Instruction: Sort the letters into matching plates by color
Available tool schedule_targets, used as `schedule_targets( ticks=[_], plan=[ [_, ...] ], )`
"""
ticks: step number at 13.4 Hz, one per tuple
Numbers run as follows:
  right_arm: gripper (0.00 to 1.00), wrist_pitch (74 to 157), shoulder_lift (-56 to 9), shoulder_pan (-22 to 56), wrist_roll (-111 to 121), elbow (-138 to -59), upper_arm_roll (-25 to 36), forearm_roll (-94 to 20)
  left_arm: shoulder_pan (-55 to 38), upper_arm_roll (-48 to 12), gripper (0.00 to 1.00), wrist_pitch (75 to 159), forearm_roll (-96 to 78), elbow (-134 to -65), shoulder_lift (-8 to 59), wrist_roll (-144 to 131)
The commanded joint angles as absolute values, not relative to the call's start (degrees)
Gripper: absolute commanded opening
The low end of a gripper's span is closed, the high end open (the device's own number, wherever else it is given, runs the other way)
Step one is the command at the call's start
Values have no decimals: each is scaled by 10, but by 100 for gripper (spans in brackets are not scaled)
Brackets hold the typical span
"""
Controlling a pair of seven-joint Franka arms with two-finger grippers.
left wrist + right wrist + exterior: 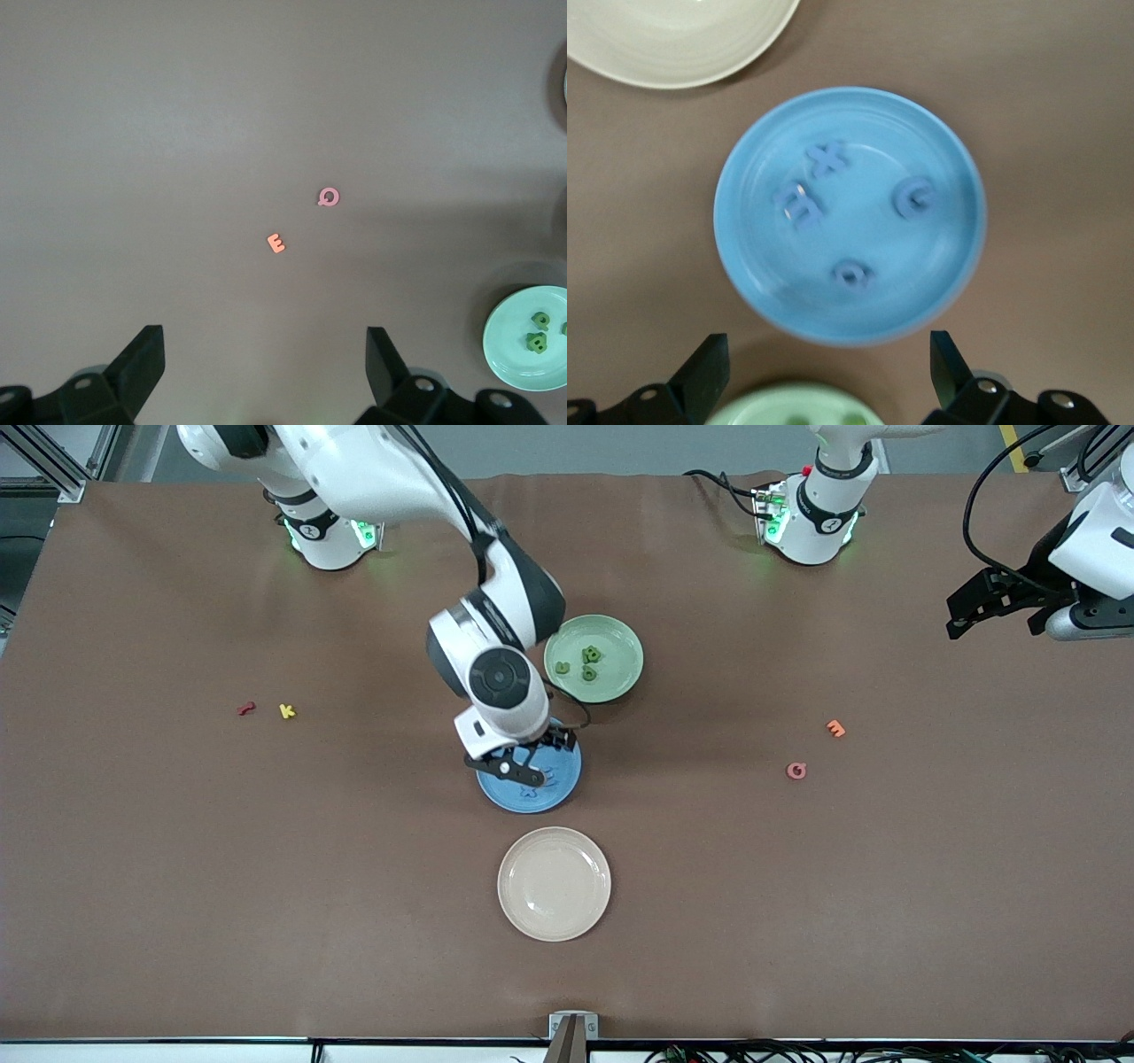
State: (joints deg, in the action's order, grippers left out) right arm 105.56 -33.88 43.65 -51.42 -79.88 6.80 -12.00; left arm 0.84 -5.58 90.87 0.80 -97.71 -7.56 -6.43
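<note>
Right gripper (523,763) hangs spread and empty over the blue plate (957,266) holding four blue letters (799,205). Green letters (588,654), maybe four, sit in the green plate (620,677). Left gripper (266,363) waits, spread, at its table end.

Glossy, smooth blue plate (744,257) and cream plate (514,908); matt brown cloth-like cover, faintly creased, on the bench (266,886); shiny white plastic arm shells

Three plates (529,802) stacked down frame centre: top one (620,657) holding letters (588,655), middle holding four letters (850,274), bottom one (554,883) bare. Loose letters (796,771) mid-right and mid-left (286,710).
</note>
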Motion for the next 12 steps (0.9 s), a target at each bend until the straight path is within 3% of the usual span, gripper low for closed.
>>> schedule_targets(
  ticks=[1,5,8,12],
  plan=[
    [100,965,-207,409,-485,-851,68,-122,10,-57,100,913,12,-987,-89,-57],
    [100,952,-28,326,-332,-990,69,-108,11,-55,100,913,12,-986,-95,-58],
    [100,907,9,225,-208,-990,69,-81,11,-54,100,913,12,-983,-94,-58],
    [100,905,12,96,-33,-973,69,-50,11,-54,100,912,12,-981,-92,-52]
  ],
)
